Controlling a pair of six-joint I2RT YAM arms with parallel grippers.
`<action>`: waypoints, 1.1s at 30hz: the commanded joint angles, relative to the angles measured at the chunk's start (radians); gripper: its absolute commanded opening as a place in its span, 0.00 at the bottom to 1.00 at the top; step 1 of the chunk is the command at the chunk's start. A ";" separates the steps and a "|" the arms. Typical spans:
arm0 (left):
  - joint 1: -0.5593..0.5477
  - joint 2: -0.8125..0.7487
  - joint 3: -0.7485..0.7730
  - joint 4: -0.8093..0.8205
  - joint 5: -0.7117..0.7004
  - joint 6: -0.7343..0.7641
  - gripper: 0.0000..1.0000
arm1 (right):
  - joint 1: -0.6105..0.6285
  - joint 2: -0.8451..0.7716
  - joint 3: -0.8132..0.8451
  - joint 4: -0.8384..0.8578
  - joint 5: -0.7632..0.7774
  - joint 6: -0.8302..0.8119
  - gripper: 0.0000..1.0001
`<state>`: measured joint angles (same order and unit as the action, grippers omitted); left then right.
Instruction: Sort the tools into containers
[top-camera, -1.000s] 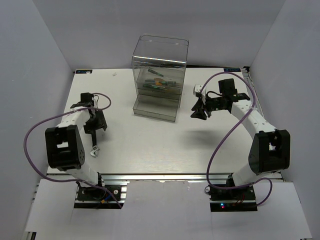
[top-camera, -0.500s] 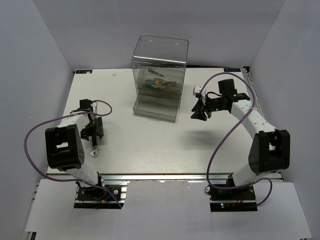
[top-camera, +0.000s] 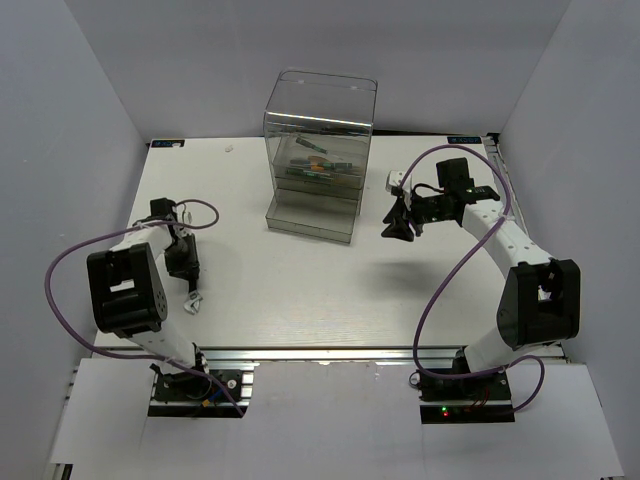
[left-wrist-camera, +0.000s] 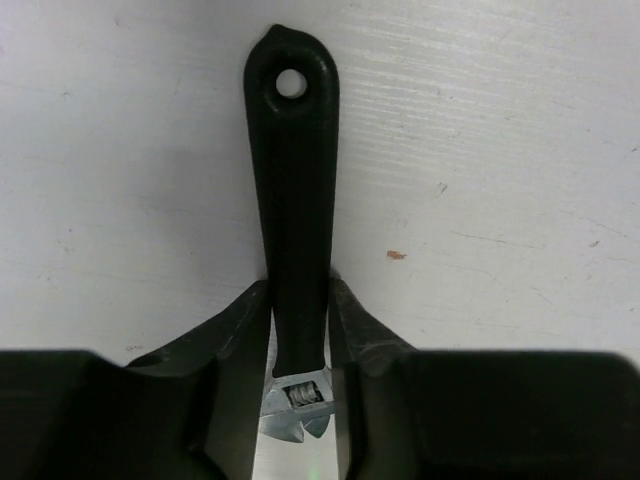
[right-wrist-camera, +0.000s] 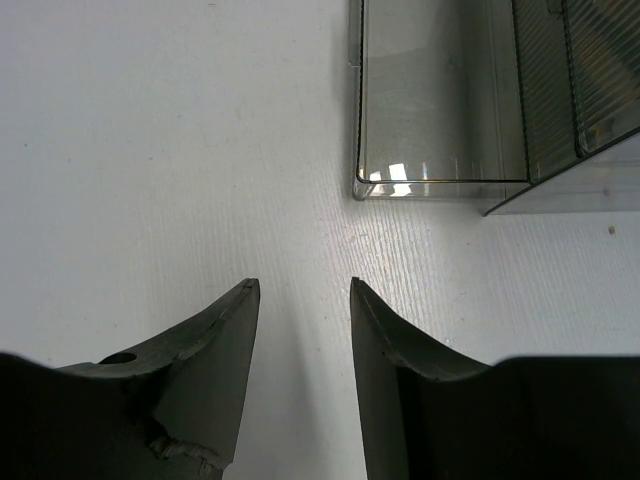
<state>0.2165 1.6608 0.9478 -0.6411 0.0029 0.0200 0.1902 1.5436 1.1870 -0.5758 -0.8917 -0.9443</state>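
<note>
Count: 2 arms, 2 tools, 1 cabinet, 1 wrench out on the desk (top-camera: 300, 285), 2 purple cables. No. of drawers can't be told exactly. At least 2 levels show, plus a tall bare space above them.

Left arm (top-camera: 125, 290) & right arm (top-camera: 535, 300) are white w/ black joint housings. The left cable (top-camera: 48, 285) & right cable (top-camera: 430, 300) loop beside them. The desk is white w/ a fine lined grain & a few small specks.

The wrench (left-wrist-camera: 295, 170) is slim, w/ a matte black handle rounded at the far end & a round hole through it. Its silver adjustable head w/ a knurled screw sits low in the left wrist view. It lies flat on the desk at the near left, well apart from the cabinet.

The left tool (left-wrist-camera: 298, 285) is clenched on the wrench. Its dark fingers (left-wrist-camera: 240, 340) press the handle from both sides, just above the head.

The cabinet (top-camera: 320, 110) is a clear plastic box w/ rounded top corners, at the desk's far middle. One upper level holds a cluster of hand tools (top-camera: 318, 165) w/ orange & green bits; how many can't be told. The bottom drawer (right-wrist-camera: 440, 182) is shallow & clear & sticks out toward the arms.

The right tool (right-wrist-camera: 302, 285) is released, w/ curved black fingers apart & bare desk btwn them. It is near the bottom drawer's corner, not touching.
</note>
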 joint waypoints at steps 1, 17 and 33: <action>0.023 0.103 -0.034 0.020 0.047 0.020 0.36 | 0.002 -0.028 0.006 0.002 -0.010 0.009 0.48; -0.009 -0.124 0.028 0.080 0.376 -0.182 0.00 | 0.002 -0.016 0.033 0.005 -0.010 0.024 0.48; -0.160 -0.228 -0.089 0.546 0.640 -0.756 0.00 | 0.003 -0.007 0.045 0.001 -0.007 0.036 0.48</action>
<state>0.1020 1.4864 0.8700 -0.2657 0.5735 -0.5625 0.1902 1.5444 1.2026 -0.5758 -0.8913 -0.9161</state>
